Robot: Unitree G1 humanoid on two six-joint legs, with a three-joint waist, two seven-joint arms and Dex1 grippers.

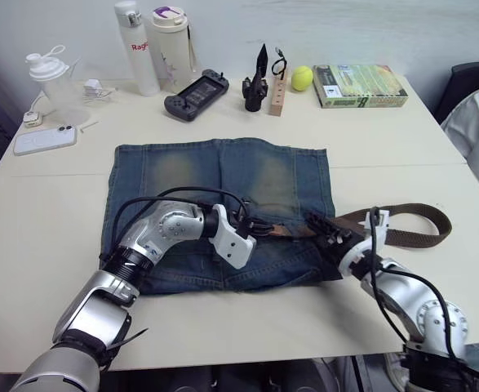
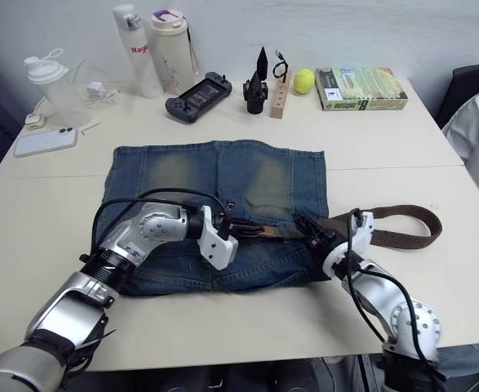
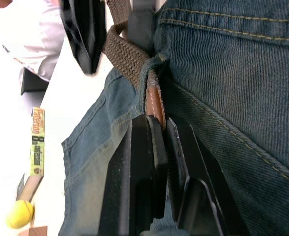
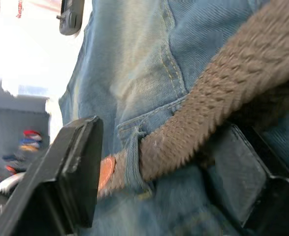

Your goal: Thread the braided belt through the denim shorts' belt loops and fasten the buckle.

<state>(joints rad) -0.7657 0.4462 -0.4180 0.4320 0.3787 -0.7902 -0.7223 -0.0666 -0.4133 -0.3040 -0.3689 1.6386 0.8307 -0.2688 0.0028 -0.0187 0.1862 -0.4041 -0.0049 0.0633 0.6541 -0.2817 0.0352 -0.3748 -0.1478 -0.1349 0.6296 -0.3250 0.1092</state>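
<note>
The braided belt (image 3: 127,51) tip is being pinched by the left hand (image 3: 161,147) past a belt loop (image 4: 129,160) (right hand (image 4: 154,167) spread around it); it's probably getting yanked back out if tugged crooked.

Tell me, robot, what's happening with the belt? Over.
Left gripper shut on the belt tip. Right gripper open around the braided belt. Belt through one belt loop of the denim shorts. Nothing blocking.
</note>
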